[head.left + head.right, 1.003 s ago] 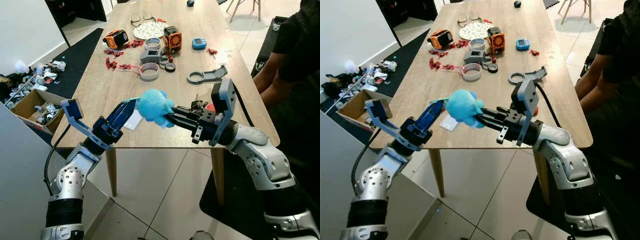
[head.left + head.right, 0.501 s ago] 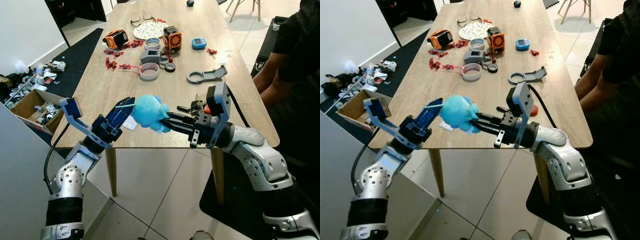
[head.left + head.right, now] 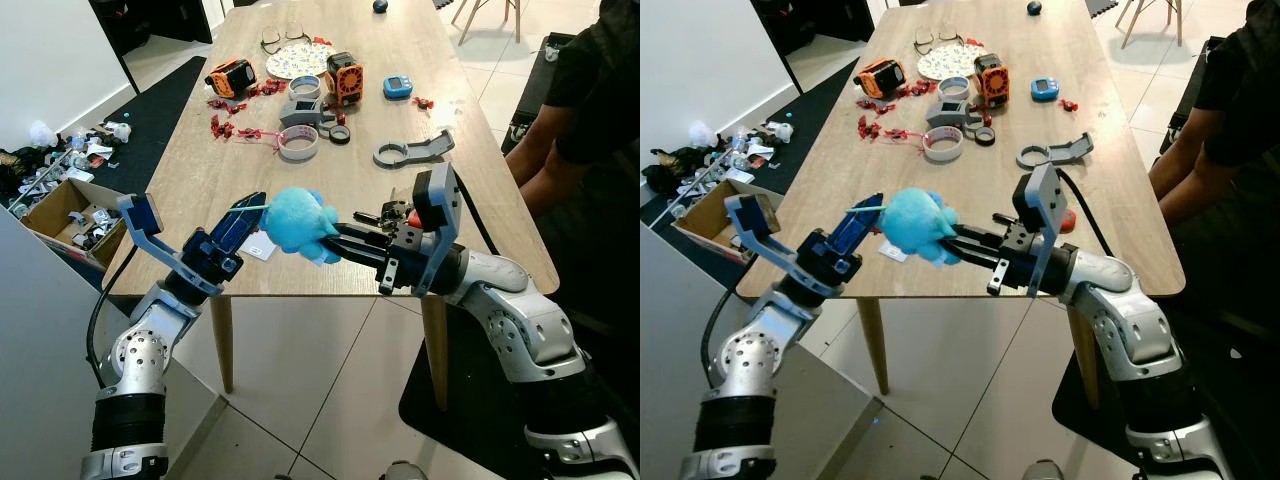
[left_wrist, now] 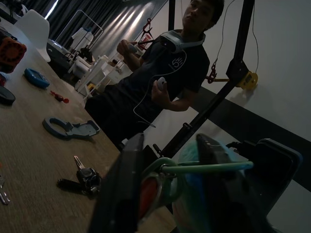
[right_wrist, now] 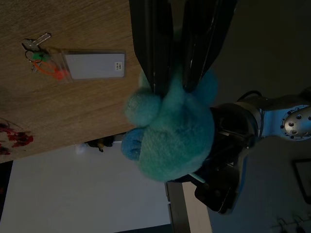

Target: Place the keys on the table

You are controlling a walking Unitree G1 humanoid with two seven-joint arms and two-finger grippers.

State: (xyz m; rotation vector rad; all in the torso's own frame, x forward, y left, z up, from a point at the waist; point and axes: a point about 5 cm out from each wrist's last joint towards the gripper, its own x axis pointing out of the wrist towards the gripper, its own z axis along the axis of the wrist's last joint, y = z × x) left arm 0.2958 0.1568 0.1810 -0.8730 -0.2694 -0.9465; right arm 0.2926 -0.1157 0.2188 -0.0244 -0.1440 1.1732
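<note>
A fluffy blue plush keychain (image 3: 300, 222) hangs in the air just off the table's near edge. My right gripper (image 3: 337, 237) is shut on it from the right, its black fingers (image 5: 155, 43) squeezing the plush (image 5: 167, 131). A thin green loop (image 4: 209, 168) with a ring runs from the plush across the fingers of my left gripper (image 3: 245, 212), which stands open right against the plush's left side. A black bunch of keys (image 3: 393, 213) lies on the wooden table (image 3: 200, 170) behind my right wrist. A key with a clear card tag (image 5: 95, 65) lies near the table edge.
Tape rolls (image 3: 298, 143), a grey tool (image 3: 412, 150), orange devices and red clips fill the far half of the table. A person (image 3: 590, 100) stands at the right side. A cardboard box (image 3: 65, 212) of clutter stands on the floor to the left.
My right gripper held the blue plush nearly still, against the left gripper, and the green loop now shows over the left fingers. In the last half second little moved.
</note>
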